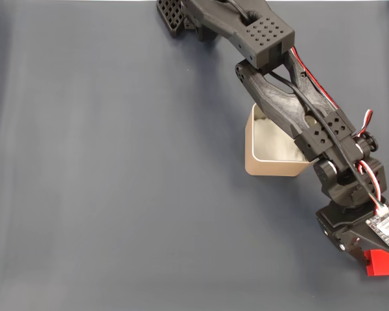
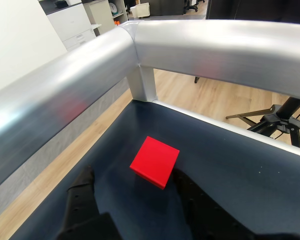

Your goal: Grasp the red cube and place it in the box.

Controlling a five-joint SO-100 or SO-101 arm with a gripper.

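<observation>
The dark blue-grey desk (image 1: 104,194) takes up the fixed view, and in the wrist view its corner is edged by a thick silver metal rail (image 2: 200,45), with wooden floor (image 2: 225,95) beyond. The black arm (image 1: 272,84) reaches from the top of the fixed view down toward the lower right corner, crossing over the right side of the box (image 1: 262,159). The box, tan with rounded corners and a pale inside, stands on the desk right of centre, partly hidden by the arm's links. At the arm's lower end a small circuit board sits on the wrist, and the end effector (image 2: 135,192) is down at the desk near that corner. In the wrist view its two dark fingers (image 2: 80,200) are spread apart, one to the left of the red cube (image 2: 154,161) and one at its right, close to the cube's edge; whether either one touches it cannot be told. The red cube (image 1: 382,262) lies on the desk at the lower right of the fixed view, well apart from the box and near the railed corner.
</observation>
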